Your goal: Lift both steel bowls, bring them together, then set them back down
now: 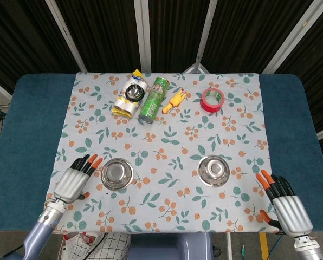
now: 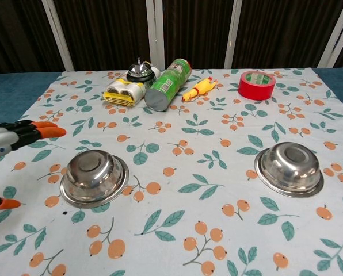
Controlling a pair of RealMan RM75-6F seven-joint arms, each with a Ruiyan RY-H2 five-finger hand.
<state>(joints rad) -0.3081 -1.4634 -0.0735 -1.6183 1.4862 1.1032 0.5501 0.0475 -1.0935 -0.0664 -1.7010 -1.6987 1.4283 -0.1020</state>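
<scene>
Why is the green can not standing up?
The green can is tipped over, lying on its side on the tablecloth, with its round end facing the chest camera. Why, I cannot tell.

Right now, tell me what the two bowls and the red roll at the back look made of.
Left bowl and right bowl: apparently polished steel, with mirror-bright walls reflecting the cloth's pattern. Red tape roll: seemingly glossy plastic tape wound on a pale core, probably cardboard, though that is hard to tell.
</scene>
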